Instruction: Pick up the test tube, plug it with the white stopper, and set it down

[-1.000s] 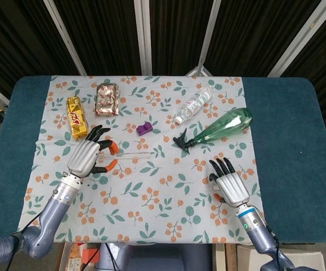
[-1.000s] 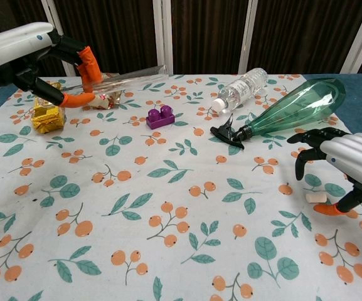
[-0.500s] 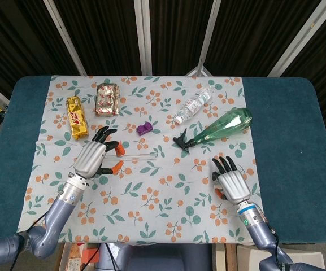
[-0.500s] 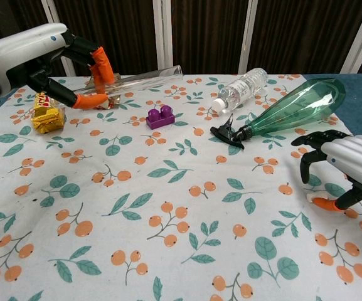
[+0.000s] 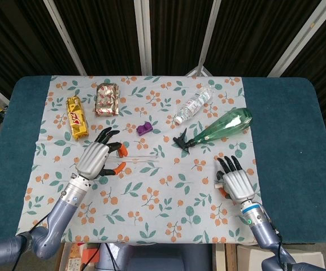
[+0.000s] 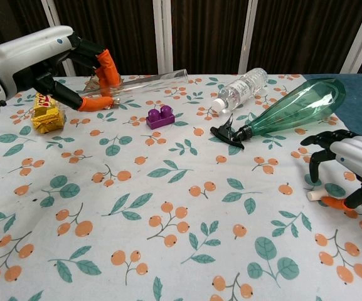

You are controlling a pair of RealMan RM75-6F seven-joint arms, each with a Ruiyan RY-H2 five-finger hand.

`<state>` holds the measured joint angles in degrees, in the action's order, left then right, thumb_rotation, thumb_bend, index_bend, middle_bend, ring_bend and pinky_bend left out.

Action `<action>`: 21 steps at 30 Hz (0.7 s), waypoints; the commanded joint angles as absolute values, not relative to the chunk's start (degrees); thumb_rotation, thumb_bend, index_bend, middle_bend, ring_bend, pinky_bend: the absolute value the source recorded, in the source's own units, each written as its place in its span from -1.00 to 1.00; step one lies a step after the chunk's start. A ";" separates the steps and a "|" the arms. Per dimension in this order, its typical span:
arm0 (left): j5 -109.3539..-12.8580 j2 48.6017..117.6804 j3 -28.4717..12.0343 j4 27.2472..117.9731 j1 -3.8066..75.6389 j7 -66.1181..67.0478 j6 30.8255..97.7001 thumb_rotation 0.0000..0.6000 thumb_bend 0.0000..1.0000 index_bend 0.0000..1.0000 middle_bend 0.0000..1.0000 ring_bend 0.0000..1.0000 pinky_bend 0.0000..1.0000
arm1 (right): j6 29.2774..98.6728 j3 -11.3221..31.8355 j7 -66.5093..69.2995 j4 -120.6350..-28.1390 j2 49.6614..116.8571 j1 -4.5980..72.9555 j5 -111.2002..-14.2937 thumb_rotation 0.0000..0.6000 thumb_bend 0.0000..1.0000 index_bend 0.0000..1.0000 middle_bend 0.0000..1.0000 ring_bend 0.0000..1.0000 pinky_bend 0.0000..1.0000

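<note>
The clear test tube (image 6: 149, 80) is off the cloth and nearly level, its open end towards the middle of the table. My left hand (image 6: 39, 59) pinches it between the orange-tipped thumb and a finger. From the head camera, the left hand (image 5: 96, 157) is at centre left and the test tube (image 5: 139, 159) sticks out to its right. The small white stopper (image 6: 315, 195) lies on the cloth at the right. My right hand (image 6: 351, 162) hovers over it, fingers arched and apart, with the orange thumb tip touching it. The head view shows the stopper (image 5: 218, 182) just left of the right hand (image 5: 237, 182).
A purple brick (image 6: 160, 117), a lying water bottle (image 6: 240, 88) and a green spray bottle (image 6: 293, 110) are spread across the far middle and right. A gold snack bar (image 5: 77, 117) and a foil packet (image 5: 107, 99) lie at the far left. The floral cloth (image 6: 168, 219) covers the table.
My left hand has carried the tube towards the table's middle. My right hand has drifted right and back, and the stopper now shows beside its thumb.
</note>
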<state>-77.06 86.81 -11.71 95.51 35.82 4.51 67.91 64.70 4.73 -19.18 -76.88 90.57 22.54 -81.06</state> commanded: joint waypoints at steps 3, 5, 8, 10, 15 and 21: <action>-77.06 86.89 -11.60 95.53 35.80 4.71 67.89 1.00 0.19 0.38 0.09 -0.75 -1.00 | 64.37 4.65 -19.30 -76.55 90.60 22.56 -80.25 1.00 -0.32 -0.01 -0.75 -0.93 -1.00; -77.08 86.92 -11.62 95.54 35.84 4.81 67.88 1.00 0.19 0.38 0.09 -0.75 -1.00 | 64.26 4.51 -19.39 -76.34 90.62 22.55 -80.05 1.00 -0.32 -0.01 -0.75 -0.93 -1.00; -76.94 87.05 -11.71 95.63 35.88 4.91 67.87 1.00 0.19 0.38 0.09 -0.75 -1.00 | 64.15 4.45 -19.43 -76.11 90.73 22.59 -79.67 1.00 -0.32 -0.01 -0.75 -0.93 -1.00; -76.94 87.11 -11.66 95.66 35.91 5.06 67.84 1.00 0.19 0.38 0.09 -0.75 -1.00 | 64.15 4.42 -19.43 -76.01 90.79 22.61 -79.48 1.00 -0.32 0.00 -0.75 -0.93 -1.00; -76.89 87.23 -11.57 95.69 35.83 5.25 67.92 1.00 0.19 0.38 0.09 -0.75 -1.00 | 64.28 4.26 -19.36 -75.80 90.83 22.67 -79.36 1.00 -0.30 0.05 -0.75 -0.93 -1.00; -76.86 87.20 -11.51 95.82 35.77 5.38 67.93 1.00 0.19 0.38 0.09 -0.75 -1.00 | 64.53 4.00 -19.23 -75.75 90.85 22.69 -79.47 1.00 -0.28 0.12 -0.74 -0.93 -1.00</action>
